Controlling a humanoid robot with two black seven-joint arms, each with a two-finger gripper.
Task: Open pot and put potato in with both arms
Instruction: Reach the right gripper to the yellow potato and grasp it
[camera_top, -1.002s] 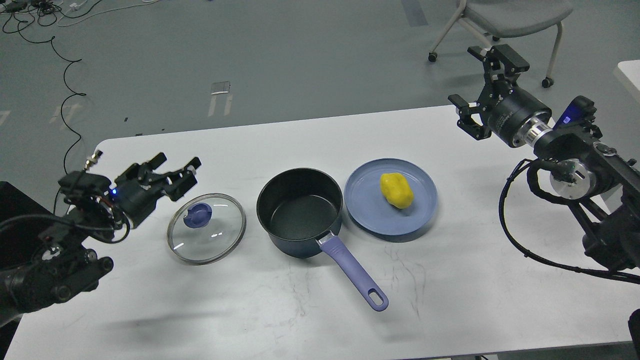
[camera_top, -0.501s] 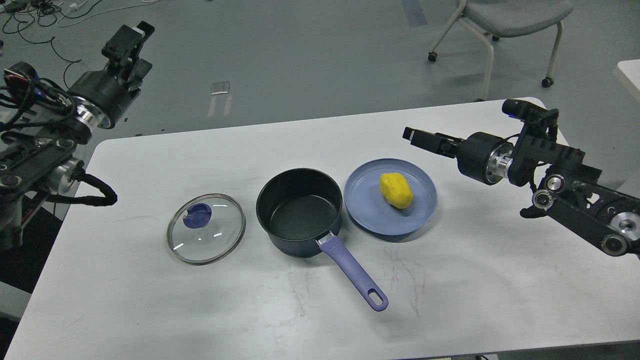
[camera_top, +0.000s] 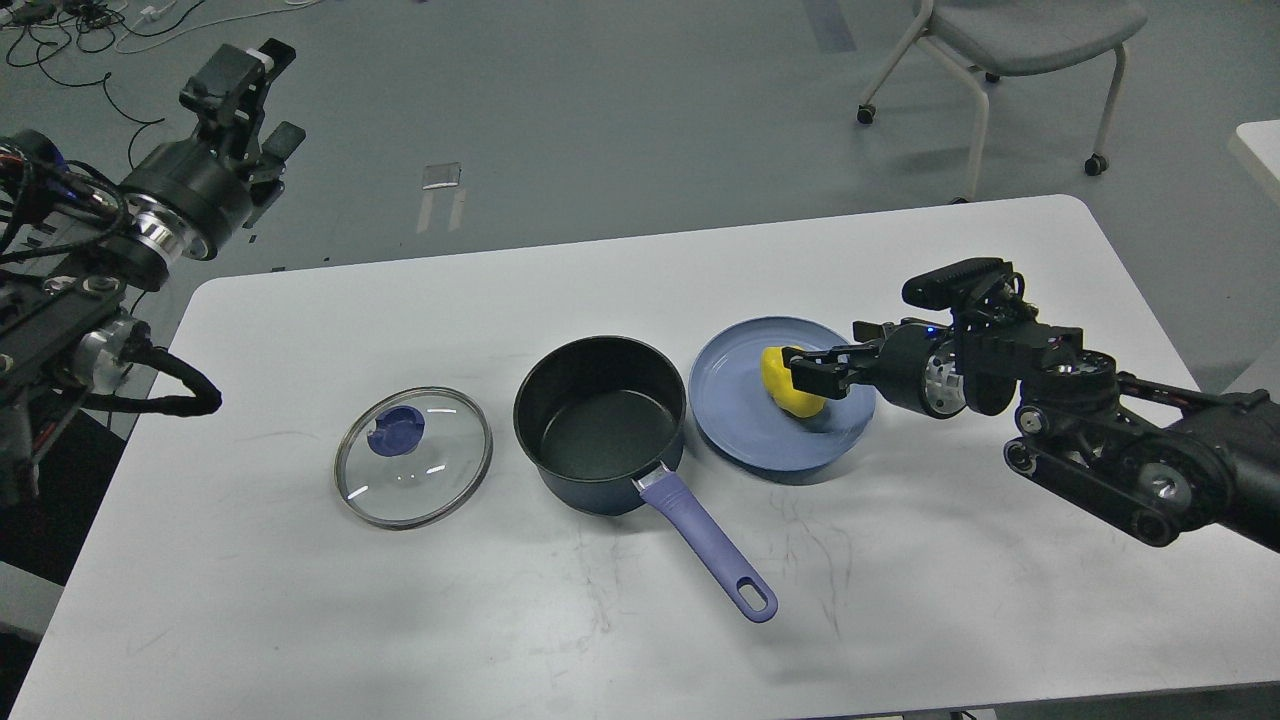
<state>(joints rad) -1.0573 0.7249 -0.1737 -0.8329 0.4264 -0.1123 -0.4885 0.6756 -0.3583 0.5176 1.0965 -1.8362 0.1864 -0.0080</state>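
The dark-blue pot (camera_top: 600, 425) stands open in the middle of the white table (camera_top: 640, 620), empty, its lavender handle (camera_top: 705, 545) pointing toward the front right. Its glass lid (camera_top: 413, 457) with the purple knob lies flat on the table to the pot's left. The yellow potato (camera_top: 776, 378) lies on the blue-grey plate (camera_top: 750, 435) to the pot's right. My right gripper (camera_top: 802, 372) is low over the plate with its fingers at the potato's right side, partly covering it, and looks open. My left gripper (camera_top: 250, 100) is open and empty, raised beyond the table's far left corner.
The right arm (camera_top: 1100, 440) stretches over the table's right side. A grey wheeled chair (camera_top: 1010, 40) stands on the floor beyond the far right. Cables (camera_top: 130, 150) lie on the floor at the far left. A white edge (camera_top: 1262, 150) shows at the right.
My right gripper has come down and left from above the table's far right edge to the potato on the plate. My left gripper rose from beside the lid to the far left.
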